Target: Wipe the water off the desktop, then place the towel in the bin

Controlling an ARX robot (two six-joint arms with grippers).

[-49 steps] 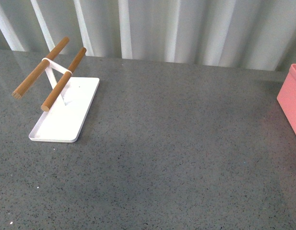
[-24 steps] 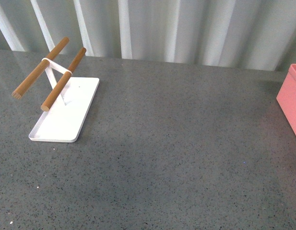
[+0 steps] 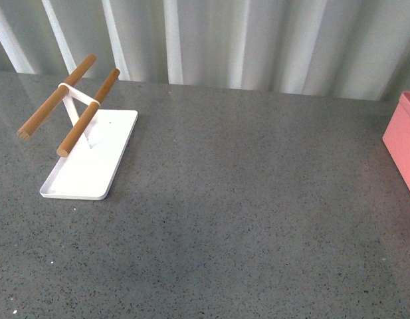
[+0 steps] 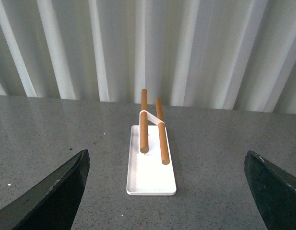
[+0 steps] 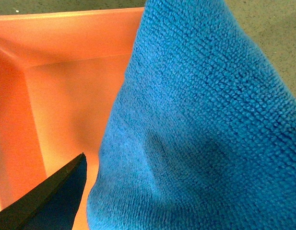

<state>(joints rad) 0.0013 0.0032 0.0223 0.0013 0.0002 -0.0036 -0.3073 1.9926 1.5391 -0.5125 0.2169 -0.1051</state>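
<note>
Over the bin, far right, hangs the towel, ready to drop.
Right gripper's fingers grasp it, I judge; left gripper spread, idle, facing the rack on the desktop.

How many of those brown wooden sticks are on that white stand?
2. Both lie side by side across the top of the white stand, at the left of the table: one nearer the wall, one nearer the middle.
</note>
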